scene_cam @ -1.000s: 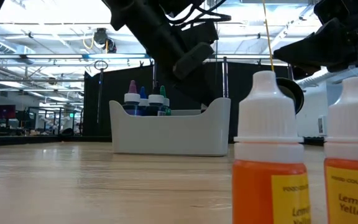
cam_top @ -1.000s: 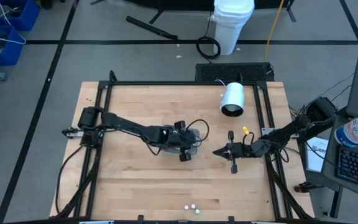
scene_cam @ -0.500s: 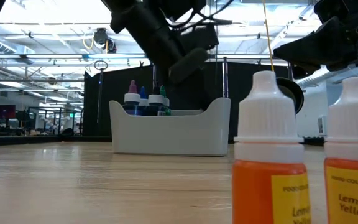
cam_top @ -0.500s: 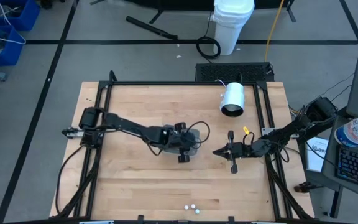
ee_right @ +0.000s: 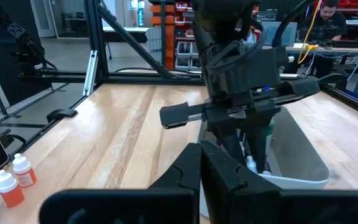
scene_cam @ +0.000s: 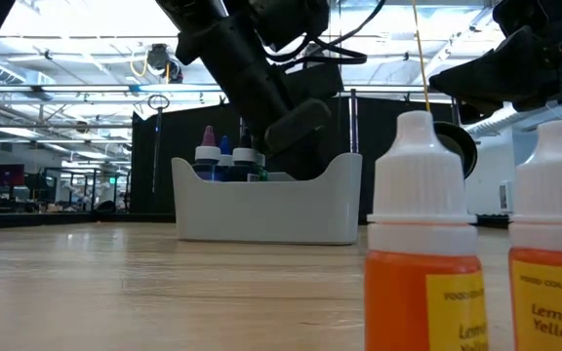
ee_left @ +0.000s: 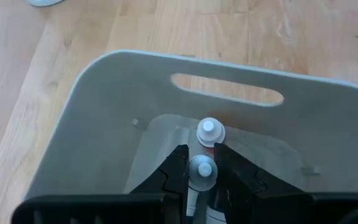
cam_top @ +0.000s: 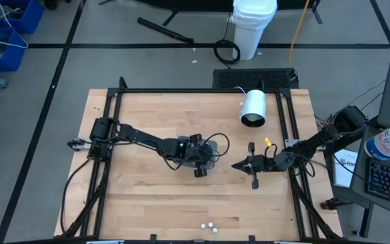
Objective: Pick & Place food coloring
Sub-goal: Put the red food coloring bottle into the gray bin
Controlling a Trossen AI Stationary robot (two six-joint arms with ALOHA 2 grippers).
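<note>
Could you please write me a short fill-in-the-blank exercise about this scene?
1. The left hand is lowered inside the pale grey plastic ____, partly open around a white-capped bottle.
2. The right hand waits to the ____ of the bin in the high view.
3. The near bottles in the low view hold ____ liquid.

Missing words: bin; right; orange
</note>
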